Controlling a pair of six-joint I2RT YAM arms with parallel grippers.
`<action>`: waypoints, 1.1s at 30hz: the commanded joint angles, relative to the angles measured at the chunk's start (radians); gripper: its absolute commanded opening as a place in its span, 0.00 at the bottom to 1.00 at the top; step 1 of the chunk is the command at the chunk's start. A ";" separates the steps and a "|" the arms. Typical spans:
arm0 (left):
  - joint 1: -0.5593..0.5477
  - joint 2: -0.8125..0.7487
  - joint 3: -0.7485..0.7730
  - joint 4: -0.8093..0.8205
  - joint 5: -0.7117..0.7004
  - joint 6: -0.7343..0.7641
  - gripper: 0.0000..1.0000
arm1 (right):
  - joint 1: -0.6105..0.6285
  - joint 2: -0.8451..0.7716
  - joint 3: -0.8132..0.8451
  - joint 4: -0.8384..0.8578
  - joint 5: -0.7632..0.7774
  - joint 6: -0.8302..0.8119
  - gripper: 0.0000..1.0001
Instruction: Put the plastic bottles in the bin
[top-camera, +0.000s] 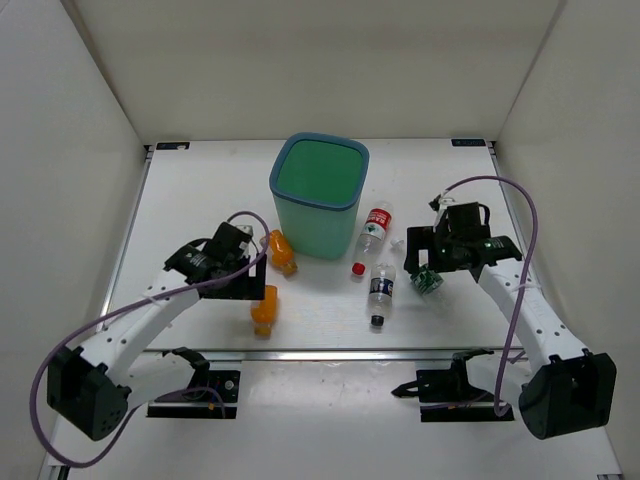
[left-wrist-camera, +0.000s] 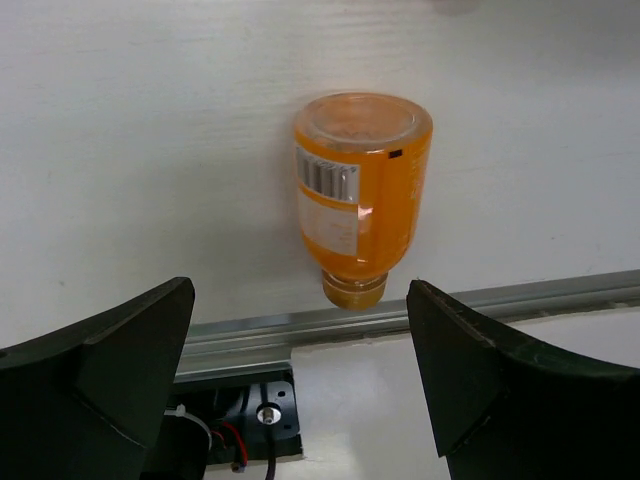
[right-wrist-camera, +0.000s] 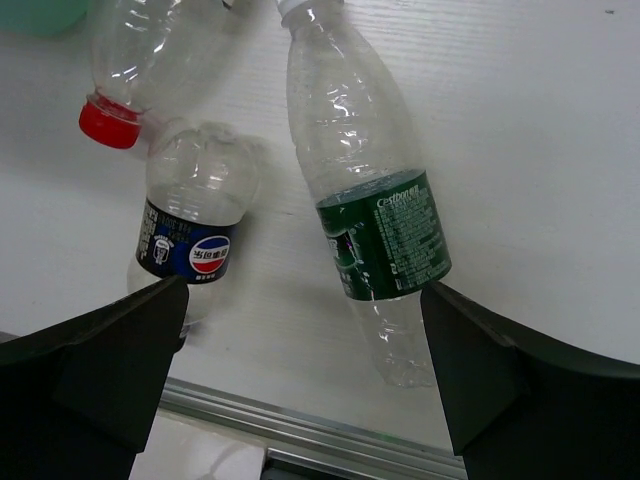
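Both tools stood wide open: our left gripper (left-wrist-camera: 300, 288) over a small orange plastic bottle (left-wrist-camera: 362, 190), our right gripper (right-wrist-camera: 304, 288) over a clear green-labelled plastic bottle (right-wrist-camera: 385, 230). Both bottles lay outside the tall teal plastic bin (top-camera: 310, 225) at the table's twelve o'clock. We feared the round bottles rolling from closing fingers.

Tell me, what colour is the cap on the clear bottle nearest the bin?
Red. The round plastic cap shows best from the right wrist.

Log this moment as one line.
left hand: open, facing near orange bottle | right hand: open, facing green-label bottle | bin: no bottles visible inside
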 joint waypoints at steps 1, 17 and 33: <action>-0.011 0.065 -0.044 0.070 0.041 0.022 0.99 | -0.038 -0.003 -0.010 0.054 -0.030 0.001 1.00; -0.091 0.203 -0.247 0.436 -0.079 -0.237 0.74 | -0.162 -0.103 -0.053 0.067 -0.032 0.041 0.99; -0.102 0.165 0.631 0.191 -0.188 -0.006 0.35 | -0.179 0.003 -0.138 0.171 -0.096 -0.062 0.99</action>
